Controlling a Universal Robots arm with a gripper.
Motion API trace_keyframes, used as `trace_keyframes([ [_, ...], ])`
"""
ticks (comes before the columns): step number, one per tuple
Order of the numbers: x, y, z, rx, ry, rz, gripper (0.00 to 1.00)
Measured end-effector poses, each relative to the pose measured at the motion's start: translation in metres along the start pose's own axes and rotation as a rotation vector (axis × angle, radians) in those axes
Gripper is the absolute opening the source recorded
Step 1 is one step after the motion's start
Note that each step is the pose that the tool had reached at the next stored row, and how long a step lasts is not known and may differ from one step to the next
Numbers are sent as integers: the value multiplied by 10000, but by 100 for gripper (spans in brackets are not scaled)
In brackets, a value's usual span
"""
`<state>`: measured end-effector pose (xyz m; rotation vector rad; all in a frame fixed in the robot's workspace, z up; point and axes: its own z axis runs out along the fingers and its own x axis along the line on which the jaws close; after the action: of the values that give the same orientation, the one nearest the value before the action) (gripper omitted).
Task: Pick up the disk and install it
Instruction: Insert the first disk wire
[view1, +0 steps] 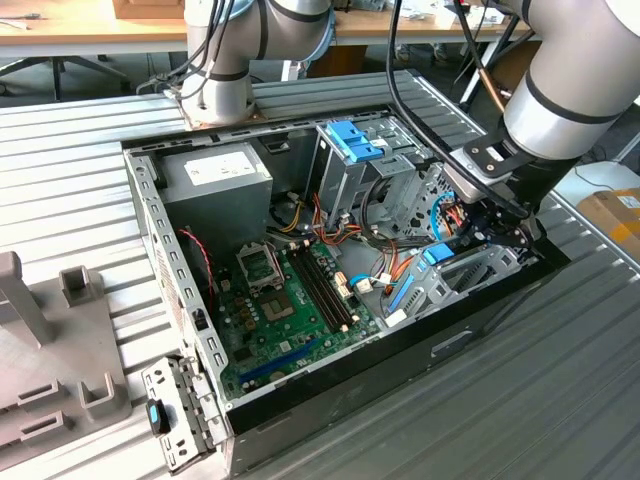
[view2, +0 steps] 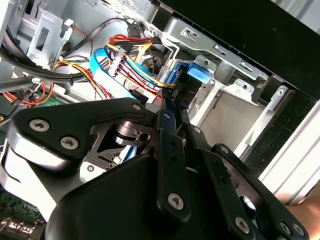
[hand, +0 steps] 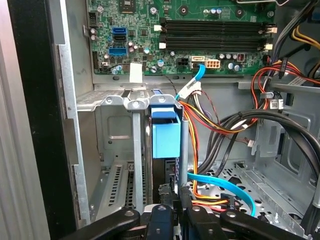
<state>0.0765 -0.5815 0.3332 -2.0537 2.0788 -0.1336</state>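
The disk stands on edge in a slot of the metal drive bay, its bright blue carrier rail facing up out of the bay; in the exterior view the disk shows as a blue patch at the bay's top. The bay sits in the corner of the open computer case nearest the exterior view's right. The gripper hangs directly over the disk's end, its black fingers close together on either side of the blue rail's edge; whether they actually clamp it, I cannot tell. In the second wrist view the gripper points at the blue tab. Beside the bay run a light blue flat cable and bundles of orange and yellow wires. Beyond the bay lies the green motherboard, and past that the grey power supply.
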Motion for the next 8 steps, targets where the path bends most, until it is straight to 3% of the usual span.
trace_keyframes([
  [8,1,1,11,2,-16,1,18],
])
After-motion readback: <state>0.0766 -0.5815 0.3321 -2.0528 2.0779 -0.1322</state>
